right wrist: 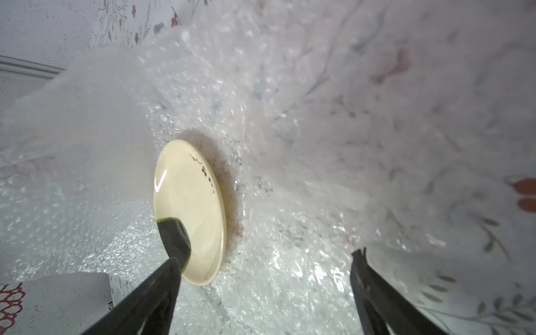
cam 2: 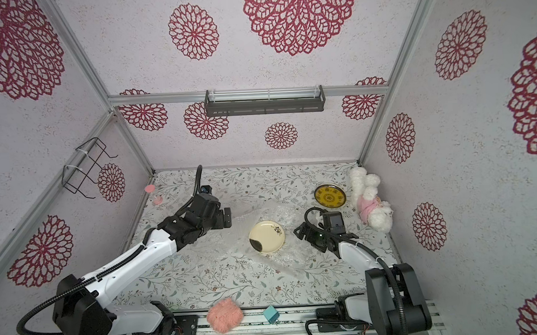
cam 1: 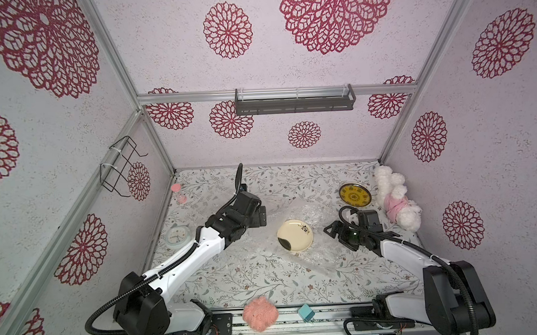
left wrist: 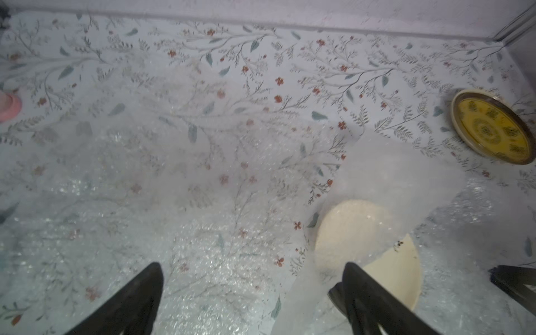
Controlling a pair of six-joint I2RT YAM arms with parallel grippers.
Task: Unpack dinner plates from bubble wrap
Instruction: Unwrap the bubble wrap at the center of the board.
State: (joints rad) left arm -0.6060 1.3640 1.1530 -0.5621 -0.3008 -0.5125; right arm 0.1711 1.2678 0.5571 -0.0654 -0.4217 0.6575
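Jaws apart and empty, left gripper and right gripper flank the cream plate, uncovered yet resting on spread wrap; beyond right gripper the yellow plate sits fully unpacked; no third plate shows.

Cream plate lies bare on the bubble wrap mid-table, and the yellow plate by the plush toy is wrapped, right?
Not wrapped: the yellow plate by the plush toy lies bare on the table, as both top views show. The cream plate does lie bare on the bubble wrap.
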